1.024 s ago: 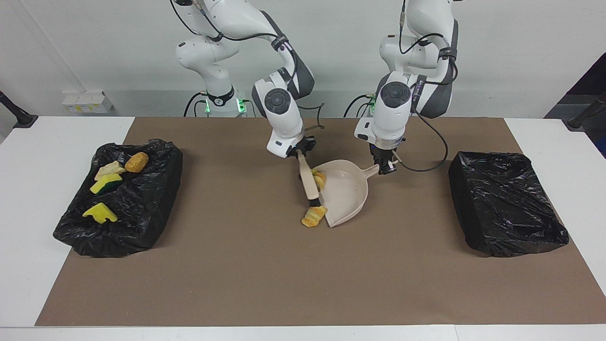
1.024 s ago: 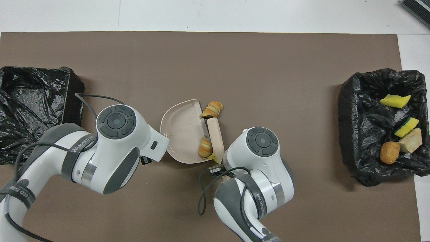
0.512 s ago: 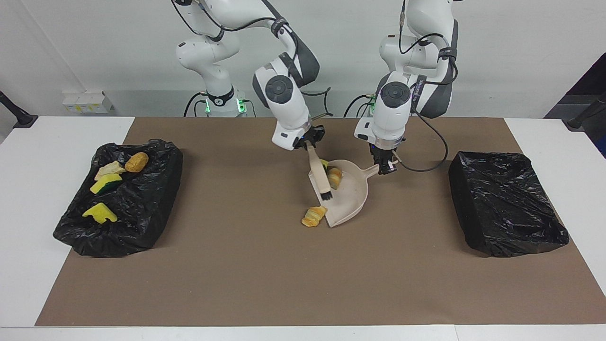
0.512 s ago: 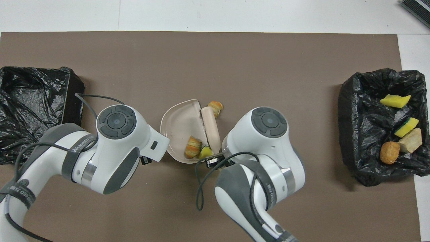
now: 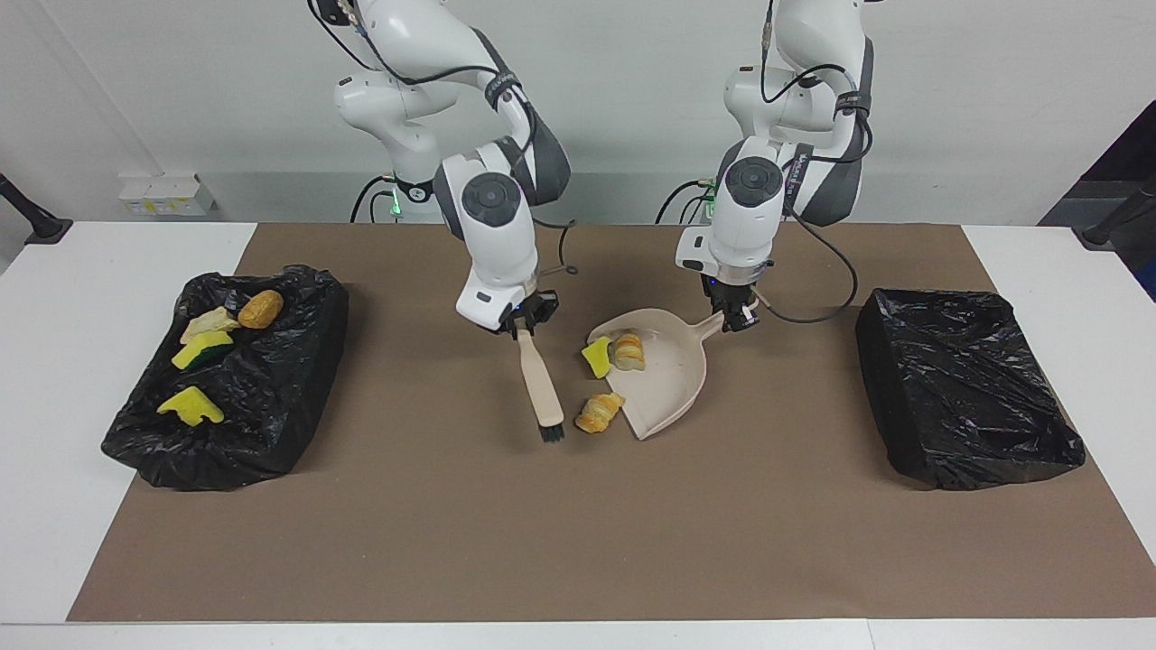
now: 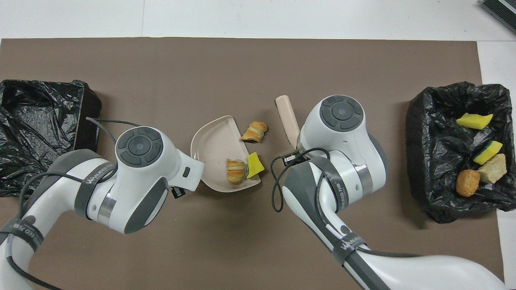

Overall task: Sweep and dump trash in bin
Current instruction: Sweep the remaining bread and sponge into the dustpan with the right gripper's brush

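- Facing view: your right tool [image 5: 522,318] is closed around the handle of the brush [image 5: 539,386], which is held up above the brown mat [image 5: 506,524] on the tabletop [image 5: 54,533], bristles just beside a loose croissant [image 5: 598,412]. That croissant lies on the mat at the mouth of the dustpan [image 5: 664,366]. Your left tool [image 5: 736,316] is clamped on the dustpan's handle. A second croissant [image 5: 629,351] sits in the pan, and a yellow sponge piece [image 5: 597,356] straddles its lip. To sweep well, draw the bristles low across the mat toward the pan's mouth, and keep the pan's lip pressed flat.
- Overhead view: the loose croissant [image 6: 254,131] lies between the brush [image 6: 285,119] and the dustpan [image 6: 213,149]. Four scraps already lie in the black-lined bin [image 6: 433,121] at the right arm's end of the tabletop. The other bin [image 6: 36,129], at the left arm's end, shows no scraps.
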### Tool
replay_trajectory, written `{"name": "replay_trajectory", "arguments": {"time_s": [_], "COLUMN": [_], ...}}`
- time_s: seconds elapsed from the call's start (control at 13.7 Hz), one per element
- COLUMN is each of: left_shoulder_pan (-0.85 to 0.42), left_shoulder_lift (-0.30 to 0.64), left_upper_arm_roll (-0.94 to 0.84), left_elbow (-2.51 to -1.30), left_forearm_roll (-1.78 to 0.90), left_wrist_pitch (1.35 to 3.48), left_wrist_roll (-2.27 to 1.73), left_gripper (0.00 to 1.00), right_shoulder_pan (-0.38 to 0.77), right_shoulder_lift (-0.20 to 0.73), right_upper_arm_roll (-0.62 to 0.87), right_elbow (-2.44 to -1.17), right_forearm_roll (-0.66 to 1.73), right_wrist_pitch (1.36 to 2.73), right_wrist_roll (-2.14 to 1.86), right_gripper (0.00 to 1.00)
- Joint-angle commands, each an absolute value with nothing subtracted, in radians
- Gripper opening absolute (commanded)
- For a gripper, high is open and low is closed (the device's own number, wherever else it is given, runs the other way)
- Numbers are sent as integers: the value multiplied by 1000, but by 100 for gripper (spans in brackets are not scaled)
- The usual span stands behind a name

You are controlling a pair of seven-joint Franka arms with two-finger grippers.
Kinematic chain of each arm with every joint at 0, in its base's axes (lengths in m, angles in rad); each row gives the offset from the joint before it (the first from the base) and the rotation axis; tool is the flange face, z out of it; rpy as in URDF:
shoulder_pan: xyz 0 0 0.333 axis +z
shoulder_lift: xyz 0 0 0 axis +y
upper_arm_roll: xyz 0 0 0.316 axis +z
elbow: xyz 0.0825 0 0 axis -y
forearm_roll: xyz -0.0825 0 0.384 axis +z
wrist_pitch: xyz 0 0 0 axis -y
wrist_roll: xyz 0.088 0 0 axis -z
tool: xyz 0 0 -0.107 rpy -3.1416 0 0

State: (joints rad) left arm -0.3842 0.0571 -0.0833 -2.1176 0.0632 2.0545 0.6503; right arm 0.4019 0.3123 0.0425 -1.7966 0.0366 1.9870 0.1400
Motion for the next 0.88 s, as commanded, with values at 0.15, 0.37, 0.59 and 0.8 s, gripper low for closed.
{"name": "replay_trajectory", "arguments": {"time_s": [0.15,0.37,0.59,0.8], "left_shoulder_pan": [-383,-383,-382,-383], "left_shoulder_lift": [20,20,20,20], "left_upper_arm_roll": [-77,-77,-77,-77], "left_elbow": [-2175,-2175,-2175,-2175], "left_forearm_roll": [18,18,18,18], "left_wrist_pitch": [2098,2097,2098,2099], "left_wrist_roll": [546,545,545,545], "left_gripper": [0,0,0,0], "right_shoulder_pan": [477,486,488,457], "right_shoulder_lift": [448,431,420,425], "right_upper_arm_roll": [60,126,204,198], "right_elbow": [-1678,-1697,-1695,-1692], "right_forearm_roll": [26,128,153,147], "right_wrist_pitch": [1987,1930,1917,1914], "right_wrist_roll": [92,87,104,103], "right_gripper": [0,0,0,0]}}
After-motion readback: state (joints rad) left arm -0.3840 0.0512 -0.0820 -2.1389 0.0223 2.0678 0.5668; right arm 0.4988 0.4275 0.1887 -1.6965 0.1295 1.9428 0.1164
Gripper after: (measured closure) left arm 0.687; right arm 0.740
